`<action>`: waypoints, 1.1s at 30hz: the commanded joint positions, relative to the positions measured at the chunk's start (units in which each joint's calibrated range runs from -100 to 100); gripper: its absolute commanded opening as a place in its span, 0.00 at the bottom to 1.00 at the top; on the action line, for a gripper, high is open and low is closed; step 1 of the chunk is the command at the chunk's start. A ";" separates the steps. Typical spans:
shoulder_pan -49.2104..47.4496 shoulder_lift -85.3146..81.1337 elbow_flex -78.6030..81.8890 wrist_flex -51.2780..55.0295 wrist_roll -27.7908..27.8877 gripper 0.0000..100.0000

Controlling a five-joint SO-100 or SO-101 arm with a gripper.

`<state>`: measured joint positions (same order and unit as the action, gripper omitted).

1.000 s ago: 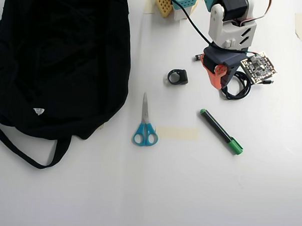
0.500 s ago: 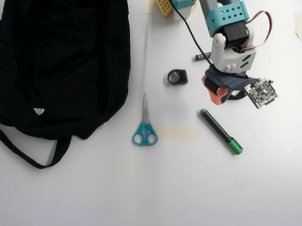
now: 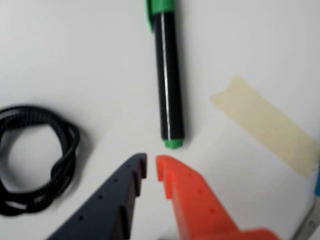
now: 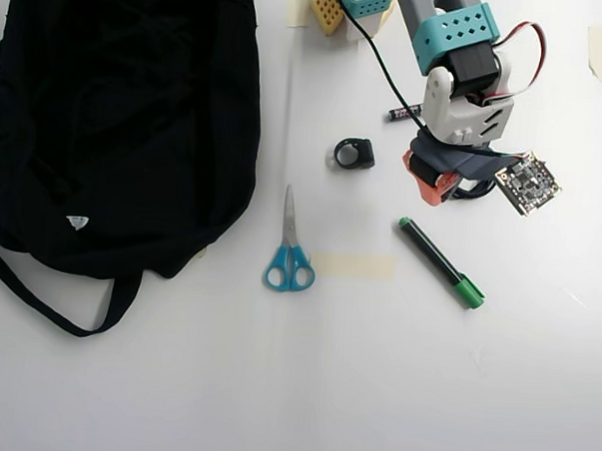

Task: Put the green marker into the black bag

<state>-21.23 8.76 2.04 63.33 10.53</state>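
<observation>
The green marker [image 4: 437, 257] lies slanted on the white table, right of centre, with its green cap at the lower right. In the wrist view the green marker [image 3: 169, 75] runs straight up from just beyond my fingertips, its small green end tip nearest to me. My gripper [image 4: 437, 189] hovers just above the marker's tip end; in the wrist view the gripper [image 3: 151, 167] shows a dark blue finger and an orange finger almost touching, with nothing between them. The black bag [image 4: 116, 118] fills the upper left of the overhead view, far from the gripper.
Blue-handled scissors [image 4: 290, 250] and a strip of tan tape [image 4: 352, 266] lie between bag and marker. A small black ring-shaped part [image 4: 354, 153] and a battery [image 4: 404, 112] sit near the arm. A black cable coil [image 3: 40, 155] lies left of my fingers.
The arm has reached forward and slightly right, bringing the gripper closer to the marker's tip end. The marker, scissors and bag have not moved.
</observation>
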 commanded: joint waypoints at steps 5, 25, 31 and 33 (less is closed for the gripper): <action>1.26 -0.38 -2.49 3.59 1.43 0.02; 2.01 14.73 -22.62 9.19 3.16 0.04; 2.09 19.95 -30.62 11.09 3.16 0.04; 2.09 21.45 -32.23 11.17 2.74 0.04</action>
<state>-18.74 29.68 -24.61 74.24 13.36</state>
